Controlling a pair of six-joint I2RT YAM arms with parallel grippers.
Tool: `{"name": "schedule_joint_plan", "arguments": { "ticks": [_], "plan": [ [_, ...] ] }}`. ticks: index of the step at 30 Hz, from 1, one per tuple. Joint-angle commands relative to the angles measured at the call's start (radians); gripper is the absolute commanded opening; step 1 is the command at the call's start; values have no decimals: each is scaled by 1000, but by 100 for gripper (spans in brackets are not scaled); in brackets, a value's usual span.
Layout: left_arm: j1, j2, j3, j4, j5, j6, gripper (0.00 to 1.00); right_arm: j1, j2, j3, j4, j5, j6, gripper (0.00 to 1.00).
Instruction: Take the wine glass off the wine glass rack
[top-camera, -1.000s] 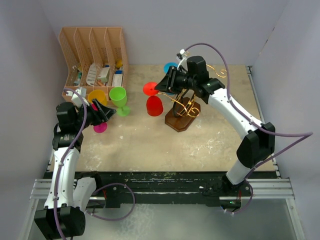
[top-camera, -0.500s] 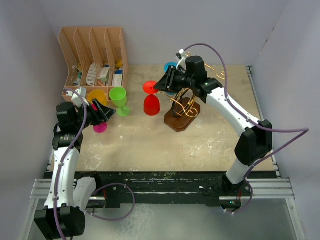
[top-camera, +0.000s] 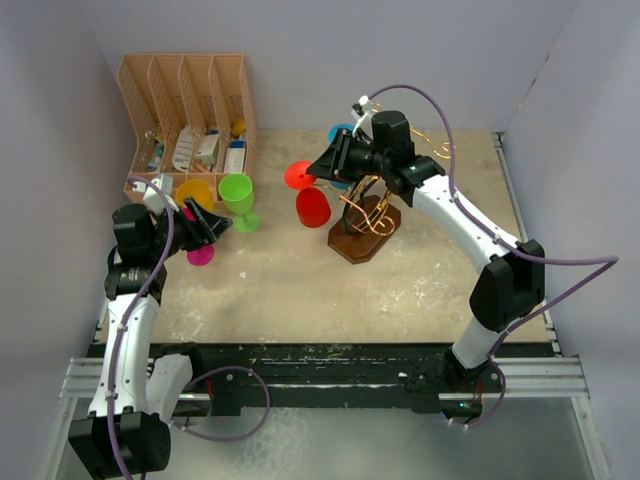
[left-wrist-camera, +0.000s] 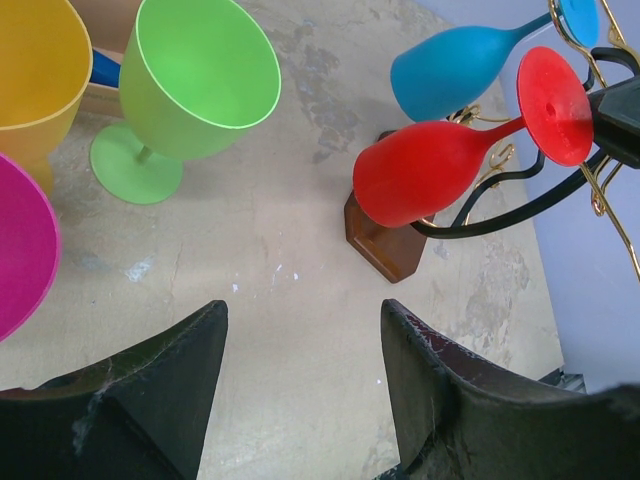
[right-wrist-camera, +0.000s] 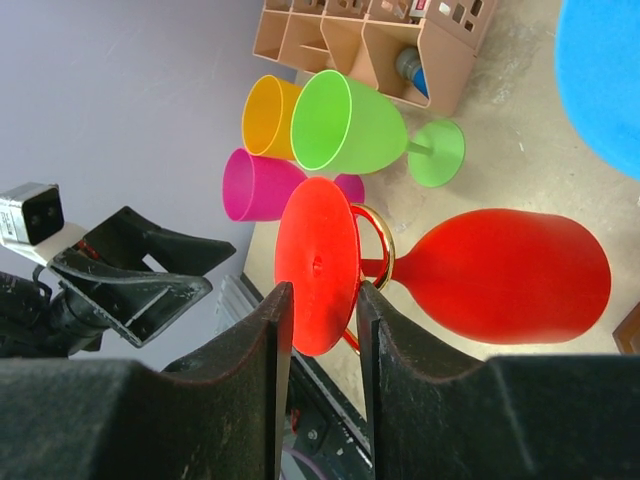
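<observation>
A red wine glass (top-camera: 312, 207) hangs tilted from the gold wire wine glass rack (top-camera: 372, 212), which stands on a dark wooden base (left-wrist-camera: 388, 246). My right gripper (top-camera: 322, 170) is closing on the glass's round foot (right-wrist-camera: 318, 262), one finger on each face of the disc. The stem still passes through a gold loop (right-wrist-camera: 386, 250) at the arm's end. The bowl (right-wrist-camera: 505, 275) points away from the gripper, above the table. My left gripper (left-wrist-camera: 305, 312) is open and empty, high over the table near the left, well apart from the rack.
A blue glass (left-wrist-camera: 450, 65) also hangs on the rack. Green (top-camera: 238, 195), orange (top-camera: 195, 192) and pink (top-camera: 200, 253) glasses stand by the left gripper. A tan slotted organizer (top-camera: 185, 110) stands at the back left. Walls close in on three sides.
The red glass's bowl has swung a little to the right and up while the right gripper closes on its foot. The left arm has not moved.
</observation>
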Motion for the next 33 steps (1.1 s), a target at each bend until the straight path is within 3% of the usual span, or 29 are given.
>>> {"name": "schedule_joint_plan", "arguments": {
  "ticks": [1,8,16,33],
  "plan": [
    [4,2,33,49,15,15,66,-3,-13,39,60,-19,-1,33],
    [4,1,34,46,10,18,66,-2,-4,38,67,-25,1,23],
    [4,0,37,41,5,22,66,-4,-8,11,92,-63,43,1],
    [4,0,39,38,2,23,66,-27,-100,-125,268,-53,185,0]
  ]
}}
